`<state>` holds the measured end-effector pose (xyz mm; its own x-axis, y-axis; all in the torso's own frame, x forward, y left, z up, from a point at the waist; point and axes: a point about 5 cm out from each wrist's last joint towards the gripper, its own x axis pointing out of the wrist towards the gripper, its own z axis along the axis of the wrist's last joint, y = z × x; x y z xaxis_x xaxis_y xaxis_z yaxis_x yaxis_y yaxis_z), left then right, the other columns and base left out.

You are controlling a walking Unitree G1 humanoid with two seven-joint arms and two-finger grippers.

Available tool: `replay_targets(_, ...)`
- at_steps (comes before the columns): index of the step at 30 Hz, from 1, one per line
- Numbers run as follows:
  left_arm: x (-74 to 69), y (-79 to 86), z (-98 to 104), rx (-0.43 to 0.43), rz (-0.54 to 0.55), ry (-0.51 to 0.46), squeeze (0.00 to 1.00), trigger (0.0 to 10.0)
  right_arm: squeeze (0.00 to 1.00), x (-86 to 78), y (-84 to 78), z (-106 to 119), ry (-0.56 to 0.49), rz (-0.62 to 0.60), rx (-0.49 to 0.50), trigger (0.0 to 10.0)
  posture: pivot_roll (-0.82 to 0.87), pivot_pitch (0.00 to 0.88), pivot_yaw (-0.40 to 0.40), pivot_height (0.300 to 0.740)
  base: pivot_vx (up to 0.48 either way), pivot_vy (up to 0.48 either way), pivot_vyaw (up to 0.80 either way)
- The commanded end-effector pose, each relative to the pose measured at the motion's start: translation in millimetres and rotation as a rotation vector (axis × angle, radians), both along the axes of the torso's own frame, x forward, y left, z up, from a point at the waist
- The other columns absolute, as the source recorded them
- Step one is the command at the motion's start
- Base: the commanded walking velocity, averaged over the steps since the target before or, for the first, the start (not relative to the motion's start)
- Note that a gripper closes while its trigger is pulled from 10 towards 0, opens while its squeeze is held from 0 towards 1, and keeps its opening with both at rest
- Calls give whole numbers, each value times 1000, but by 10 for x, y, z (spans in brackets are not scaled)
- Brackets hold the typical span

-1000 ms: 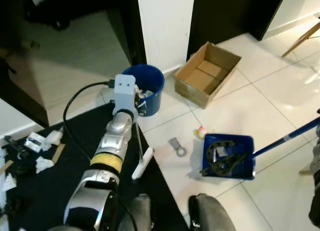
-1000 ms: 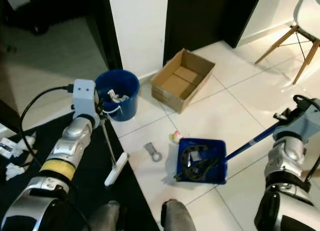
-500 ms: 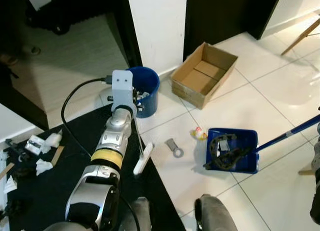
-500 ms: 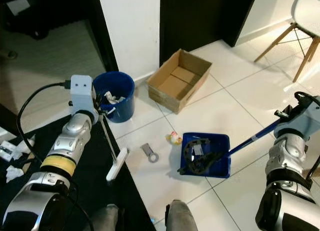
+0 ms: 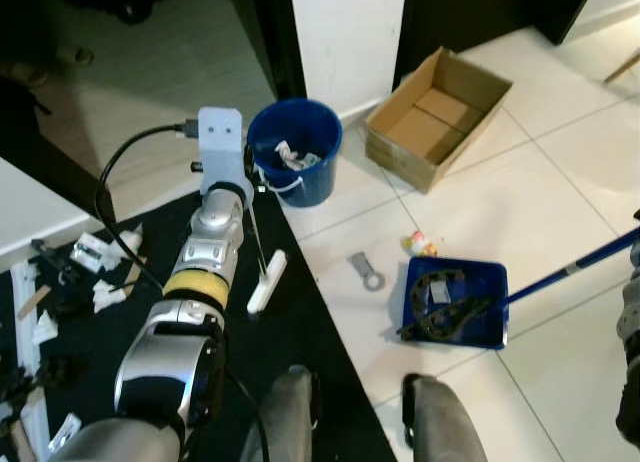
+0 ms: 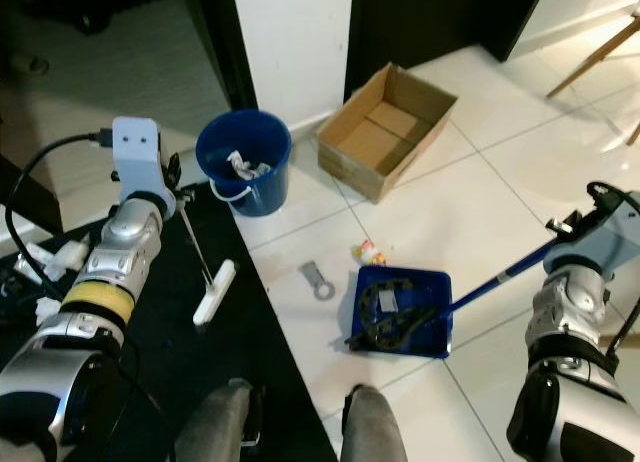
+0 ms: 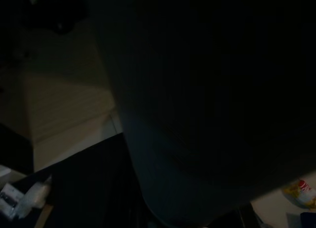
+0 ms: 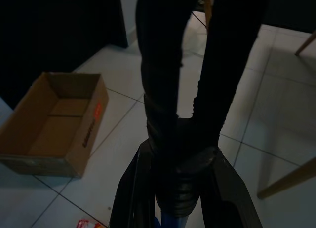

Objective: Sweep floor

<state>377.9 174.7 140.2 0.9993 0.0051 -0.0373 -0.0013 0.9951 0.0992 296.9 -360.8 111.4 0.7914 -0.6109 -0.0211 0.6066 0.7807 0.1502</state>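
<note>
I stand in a home: white tiled floor (image 6: 480, 192), a black rug (image 6: 150, 382), dark doorways, a wooden chair leg (image 6: 600, 62) and an open cardboard box (image 6: 385, 132)

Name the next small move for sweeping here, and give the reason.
Probably draw the brush in the left tool across to the grey metal piece and yellow scrap, pushing them toward the blue dustpan held by the right tool; both lie loose on the tile beside its rim.
</note>
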Motion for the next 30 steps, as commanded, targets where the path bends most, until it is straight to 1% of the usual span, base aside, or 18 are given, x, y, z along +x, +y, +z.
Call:
replay_targets(1, 18, 77, 65, 22, 1, -32, 0, 10000, 0, -3, -9, 13, -18, -19, 11, 10000, 42, 262, 82, 740, 0, 0, 0)
replay_targets(3, 50, 82, 159, 17, -12, -73, 0, 10000, 0, 7, -2, 21, -29, -31, 22, 10000, 50, 294, 85, 740, 0, 0, 0)
replay_targets(5, 57, 79, 173, 14, -15, -80, 0, 10000, 0, 8, -1, 20, -31, -34, 25, 10000, 50, 294, 85, 740, 0, 0, 0)
replay_targets(9, 76, 39, 225, -5, -45, -107, 0, 10000, 0, 8, -3, 28, -46, -51, 33, 10000, 62, 336, 93, 740, 0, 0, 0)
replay_targets(10, 81, 12, 237, -15, -67, -117, 0, 10000, 0, 25, -3, 65, -72, -56, 37, 10000, 66, 355, 102, 740, 0, 0, 0)
replay_targets(13, 81, 5, 243, -20, -74, -122, 0, 10000, 0, 31, -3, 79, -80, -56, 37, 10000, 66, 355, 102, 740, 0, 0, 0)
replay_targets(16, 90, -32, 275, -35, -105, -138, 0, 10000, 0, 77, 8, 169, -140, -50, 43, 10000, 74, 373, 110, 740, 0, 0, 0)
replay_targets(17, 90, -32, 275, -35, -105, -138, 0, 10000, 0, 77, 8, 169, -140, -50, 43, 10000, 74, 373, 110, 740, 0, 0, 0)
replay_targets(20, 108, -54, 313, -40, -120, -150, 0, 10000, 0, 143, 48, 244, -176, -28, 45, 10000, 90, 399, 110, 740, 0, 0, 0)
replay_targets(25, 121, -84, 328, -44, -134, -154, 0, 10000, 0, 216, 113, 274, -173, -2, 49, 10000, 99, 408, 108, 740, 0, 0, 0)
replay_targets(28, 124, -131, 313, -38, -152, -150, 0, 10000, 0, 273, 185, 263, -142, 27, 44, 10000, 99, 415, 106, 740, 0, 0, 0)
replay_targets(30, 124, -145, 305, -34, -157, -148, 0, 10000, 0, 284, 203, 253, -130, 33, 41, 10000, 99, 415, 106, 740, 0, 0, 0)
